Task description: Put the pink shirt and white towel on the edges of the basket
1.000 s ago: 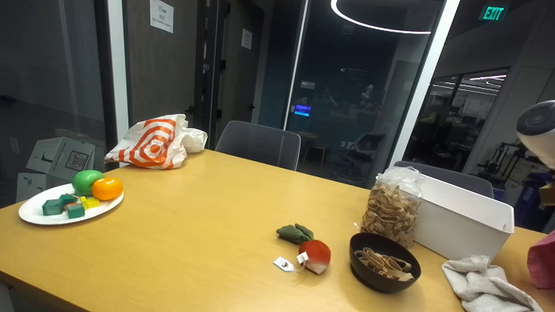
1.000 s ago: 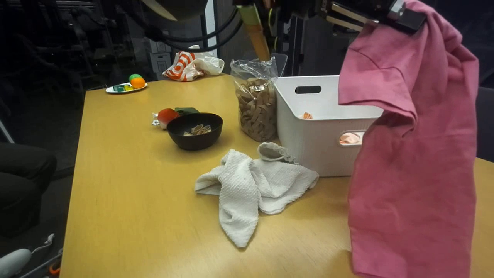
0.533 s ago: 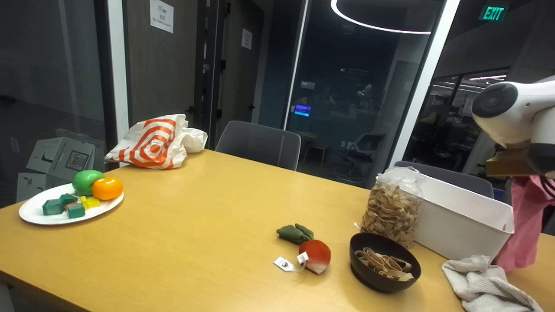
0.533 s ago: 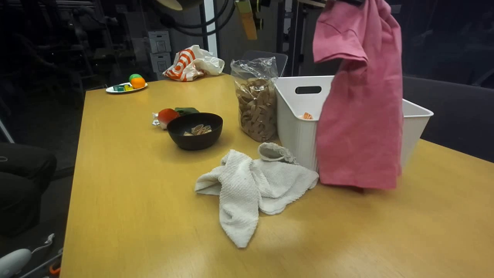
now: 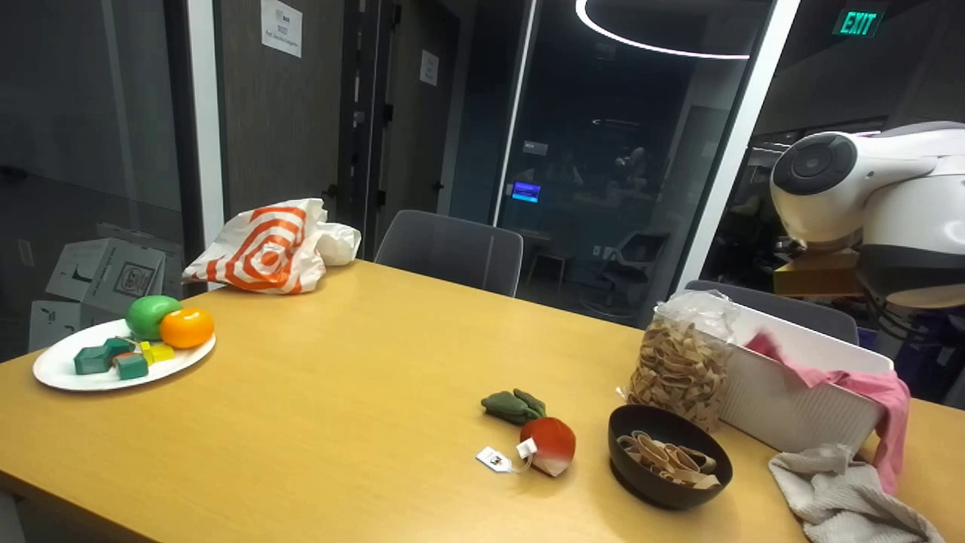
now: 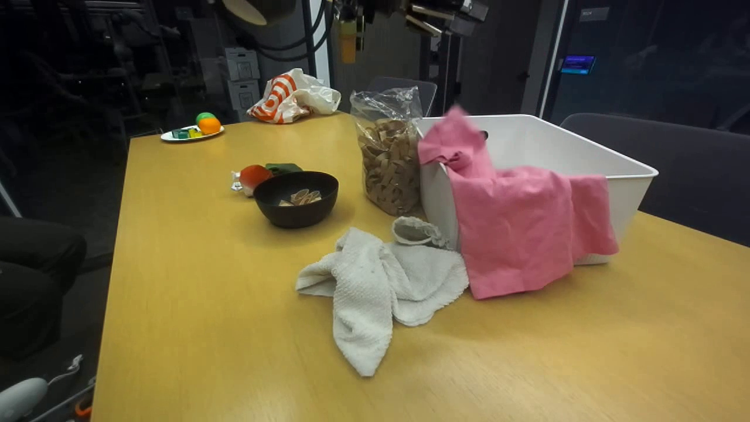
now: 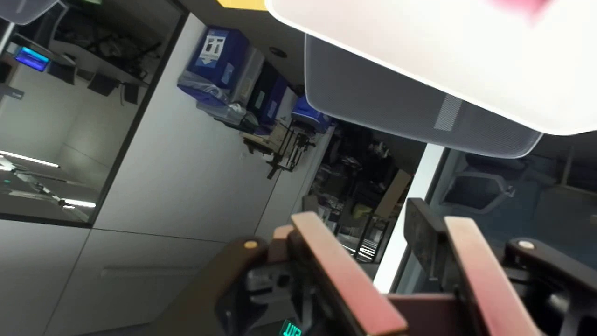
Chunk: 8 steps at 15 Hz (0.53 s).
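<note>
The pink shirt [image 6: 521,228] hangs over the near edge of the white basket [image 6: 630,170], with one part inside and one part down the outside wall. An upper corner of it, blurred, stands above the rim near the bag. The shirt [image 5: 889,392] and basket [image 5: 784,403] also show in an exterior view. The white towel [image 6: 404,278] lies crumpled on the table before the basket, beside the shirt's hanging end. My gripper [image 6: 451,17] is above the basket, apart from the shirt. In the wrist view my gripper [image 7: 366,219] has its fingers apart with nothing between them.
A clear bag of brown strips [image 6: 389,164] stands against the basket's side. A black bowl [image 6: 296,199] and a red plush vegetable [image 5: 548,445] are close by. A plate with toy fruit [image 5: 68,377] and a white-and-orange bag [image 5: 271,249] are farther off.
The shirt was held up in the gripper and carried to the basket. It is now let go and draped over the near rim. The arm has moved over the basket. The towel stays put.
</note>
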Tool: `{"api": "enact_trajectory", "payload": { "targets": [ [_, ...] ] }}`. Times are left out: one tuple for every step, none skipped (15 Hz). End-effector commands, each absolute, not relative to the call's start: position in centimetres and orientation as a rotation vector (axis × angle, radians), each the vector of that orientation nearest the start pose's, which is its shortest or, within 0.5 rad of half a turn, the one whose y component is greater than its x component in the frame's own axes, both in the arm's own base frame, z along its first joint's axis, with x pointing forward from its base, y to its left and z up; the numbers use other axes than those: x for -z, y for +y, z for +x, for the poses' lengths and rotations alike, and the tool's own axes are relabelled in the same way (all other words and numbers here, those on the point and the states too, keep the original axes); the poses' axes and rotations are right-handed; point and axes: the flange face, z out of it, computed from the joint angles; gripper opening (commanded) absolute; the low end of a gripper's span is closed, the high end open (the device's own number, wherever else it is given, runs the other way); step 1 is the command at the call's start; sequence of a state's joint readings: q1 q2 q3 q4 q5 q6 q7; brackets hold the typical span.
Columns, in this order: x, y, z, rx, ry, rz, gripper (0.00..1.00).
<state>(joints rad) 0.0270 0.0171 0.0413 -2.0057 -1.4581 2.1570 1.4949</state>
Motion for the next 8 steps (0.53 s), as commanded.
{"api": "enact_trajectory", "payload": {
  "targets": [
    [-48.6, -0.3, 59.5, -1.158, -0.607, 2.043, 0.85],
    [-48.6, -0.4, 59.4, -1.162, -0.609, 2.05, 0.92],
    [-49.0, -0.6, 59.2, -1.155, -0.62, 2.061, 0.98],
    [-49.4, -0.7, 58.9, -1.151, -0.632, 2.075, 1.0],
    [-50.0, -0.8, 58.3, -1.134, -0.648, 2.109, 1.0],
    [-50.4, -0.9, 57.7, -1.099, -0.667, 2.154, 1.0],
    [-50.8, -1.0, 56.9, -1.055, -0.684, 2.209, 1.0],
    [-50.8, -1.0, 56.1, -1.0, -0.696, 2.279, 1.0]
  ]
}}
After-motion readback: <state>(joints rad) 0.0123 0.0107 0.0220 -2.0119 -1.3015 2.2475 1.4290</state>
